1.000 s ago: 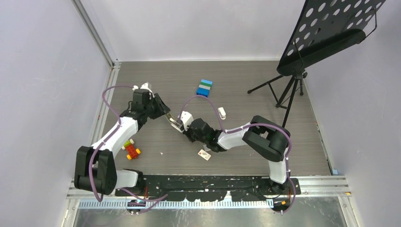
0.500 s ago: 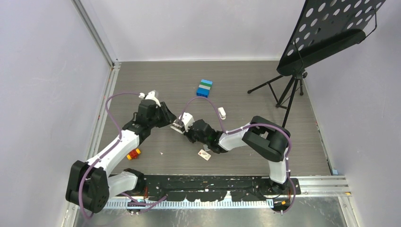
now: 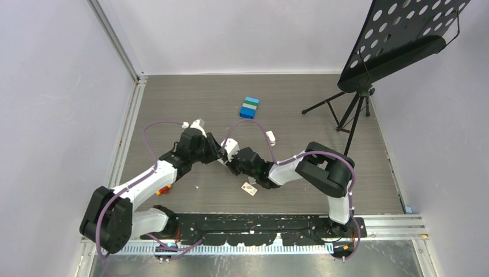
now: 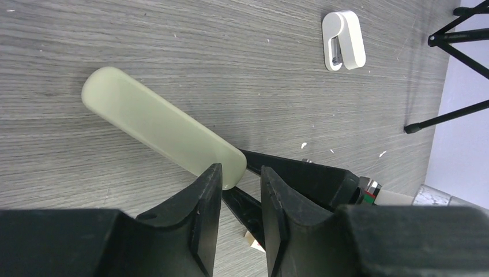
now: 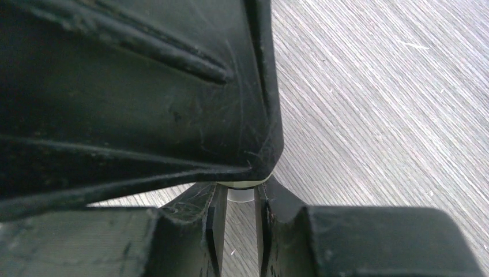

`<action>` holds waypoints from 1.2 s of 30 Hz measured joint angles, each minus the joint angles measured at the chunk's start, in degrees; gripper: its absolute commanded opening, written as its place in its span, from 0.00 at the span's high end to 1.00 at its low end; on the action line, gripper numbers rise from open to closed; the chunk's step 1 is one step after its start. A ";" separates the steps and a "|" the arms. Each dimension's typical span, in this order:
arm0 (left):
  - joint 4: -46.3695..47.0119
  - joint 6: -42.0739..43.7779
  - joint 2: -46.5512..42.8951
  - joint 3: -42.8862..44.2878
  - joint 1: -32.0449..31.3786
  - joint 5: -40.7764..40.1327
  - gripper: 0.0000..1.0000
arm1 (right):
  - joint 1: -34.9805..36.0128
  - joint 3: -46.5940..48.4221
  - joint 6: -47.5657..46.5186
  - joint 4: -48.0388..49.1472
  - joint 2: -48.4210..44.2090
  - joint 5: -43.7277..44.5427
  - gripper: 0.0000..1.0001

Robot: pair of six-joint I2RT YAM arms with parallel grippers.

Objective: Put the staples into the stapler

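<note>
**Stapler held between two tools; staples not yet loaded**

1. Stapler (image 4: 161, 127). An olive-beige bar at the centre of the overhead view, where the two arms meet. In the left wrist view it slants from upper left down to lower centre.

2. Right tool (image 5: 239, 193). Its own camera shows the fingers pressed together on a small pale part of the stapler. This is judged a steadying hold, so the other arm can work the top.

3. Left tool (image 4: 242, 173). The fingers are spread by a narrow gap, with the stapler's lower end at their mouth. The end touches the finger on the frame's left, and a dark gap shows at the other finger. It is judged not clamped, and placed to take the top and open it.

4. Staples (image 3: 249, 188). A tiny white box with a red mark lies on the desk (image 3: 300, 98), just below and right of the tools in the overhead view. Neither tool touches it. It probably waits there until the channel is exposed.

5. Sundries. A white stubby object (image 4: 343, 49) sits at the upper right of the left wrist view. Blue bricks (image 3: 249, 107) sit at upper centre overhead. Both are well apart from the work.
</note>
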 measured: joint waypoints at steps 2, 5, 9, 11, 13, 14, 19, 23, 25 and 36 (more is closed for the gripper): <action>0.00 -0.50 -0.02 0.02 -0.22 0.00 0.65 | 0.00 -0.46 0.02 0.42 -0.17 0.00 0.71; -0.83 -0.57 -0.66 0.02 -0.46 -0.39 0.61 | 0.00 -1.03 0.07 0.61 -0.61 0.02 0.58; -5.33 0.96 -4.20 0.39 -0.76 -2.43 0.51 | 0.00 -2.86 0.00 -0.28 -3.23 0.46 0.47; -8.37 2.43 -7.04 1.38 -0.66 -4.20 0.47 | 0.00 -3.58 -0.02 -1.25 -4.98 0.74 0.43; -11.15 4.04 -9.84 2.86 -0.26 -6.16 0.41 | 0.00 -4.00 -0.02 -2.75 -7.10 1.03 0.40; -12.68 5.14 -11.56 3.74 -0.02 -7.39 0.39 | 0.00 -4.04 -0.02 -3.69 -8.20 1.09 0.39; -20.31 11.04 -21.20 8.09 0.70 -13.90 0.18 | 0.00 -2.36 -0.02 -11.80 -13.60 0.83 0.38; -26.29 17.03 -28.87 10.93 0.74 -18.69 0.03 | 0.00 3.89 -0.02 -22.91 -14.34 0.48 0.38; -28.83 20.15 -31.63 12.00 0.76 -20.11 0.01 | 0.00 6.97 0.00 -28.22 -14.34 0.44 0.38; -35.36 32.13 -39.12 14.27 0.74 -20.55 0.00 | 0.00 28.39 -0.07 -51.76 -7.65 -0.07 0.41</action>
